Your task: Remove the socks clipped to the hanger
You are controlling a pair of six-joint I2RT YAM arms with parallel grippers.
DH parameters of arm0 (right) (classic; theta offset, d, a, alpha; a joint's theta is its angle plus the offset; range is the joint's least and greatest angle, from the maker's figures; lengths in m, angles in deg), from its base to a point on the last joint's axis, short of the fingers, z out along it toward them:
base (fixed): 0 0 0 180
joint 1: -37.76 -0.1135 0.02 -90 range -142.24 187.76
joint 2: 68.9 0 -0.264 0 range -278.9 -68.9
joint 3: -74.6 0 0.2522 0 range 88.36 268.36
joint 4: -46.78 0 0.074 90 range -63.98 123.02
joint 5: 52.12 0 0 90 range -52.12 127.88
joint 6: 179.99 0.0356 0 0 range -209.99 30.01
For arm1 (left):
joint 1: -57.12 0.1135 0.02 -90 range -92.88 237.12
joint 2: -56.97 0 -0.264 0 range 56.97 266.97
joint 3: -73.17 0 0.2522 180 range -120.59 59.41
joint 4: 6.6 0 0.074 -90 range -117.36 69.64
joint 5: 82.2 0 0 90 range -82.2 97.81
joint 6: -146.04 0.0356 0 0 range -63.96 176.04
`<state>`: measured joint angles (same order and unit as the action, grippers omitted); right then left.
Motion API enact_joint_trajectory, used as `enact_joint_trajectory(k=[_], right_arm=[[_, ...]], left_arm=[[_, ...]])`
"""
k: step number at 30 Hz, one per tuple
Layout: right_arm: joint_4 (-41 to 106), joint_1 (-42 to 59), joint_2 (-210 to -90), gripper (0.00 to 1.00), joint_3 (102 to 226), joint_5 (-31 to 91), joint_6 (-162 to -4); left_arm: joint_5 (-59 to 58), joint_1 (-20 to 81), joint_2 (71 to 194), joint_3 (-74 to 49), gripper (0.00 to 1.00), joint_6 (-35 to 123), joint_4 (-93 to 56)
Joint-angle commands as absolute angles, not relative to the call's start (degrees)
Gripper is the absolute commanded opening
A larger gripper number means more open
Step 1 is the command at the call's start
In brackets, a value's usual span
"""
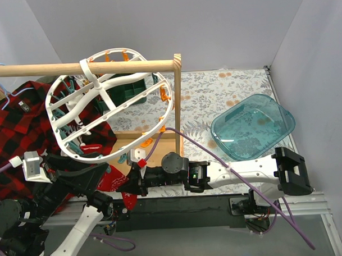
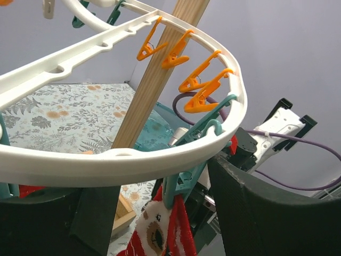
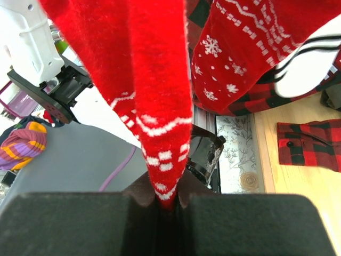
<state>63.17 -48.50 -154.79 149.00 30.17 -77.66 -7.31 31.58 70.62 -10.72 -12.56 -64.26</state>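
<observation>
One pull, two ways to fail

Top view: the hanger [image 1: 97, 85] hangs tilted from the rail [image 1: 45, 69]; a tug may swing it off; left wrist: the left gripper [image 2: 160, 213] gapes wide under the rim, holding nothing; right wrist: the right gripper [image 3: 168, 202] is closed on a fold of the red sock [image 3: 154, 80]; it may slip.

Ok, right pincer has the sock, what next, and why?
Probably pull the right pincer gently down: it is shut on the red knitted sock with white patterning, which stretches upward out of frame, apparently not yet free of the white plastic oval hanger.
</observation>
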Motion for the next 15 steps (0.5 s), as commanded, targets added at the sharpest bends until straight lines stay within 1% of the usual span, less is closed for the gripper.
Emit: enact_joint_trajectory(k=[1,3,4,7,11,13,15], right_arm=[[64.7,-48.8,-155.8,0.06,152.2,29.5,-76.9],[64.7,-48.9,-156.2,0.06,152.6,29.4,-76.9],[64.7,-49.0,-156.4,0.06,152.8,29.2,-76.9],[64.7,-49.0,-156.6,0.06,153.2,28.8,-76.9],[64.6,-49.1,-156.4,0.06,152.9,29.0,-77.0],[64.7,-49.2,-156.1,0.06,152.3,29.5,-77.2],[64.7,-49.2,-156.0,0.06,151.7,29.8,-77.1]], left_arm=[[-7.7,32.5,70.7,-10.1,0.63,-12.5,-61.4],[-7.8,32.6,70.6,-10.1,0.62,-12.4,-61.4],[-7.7,32.6,70.7,-10.0,0.55,-12.4,-61.2],[-7.9,32.6,70.8,-9.9,0.42,-12.6,-60.9],[-8.0,32.7,70.9,-10.1,0.31,-12.5,-60.8],[-8.0,32.7,70.9,-9.8,0.2,-12.2,-61.0],[-8.1,32.7,70.7,-9.8,0.19,-12.2,-61.1]])
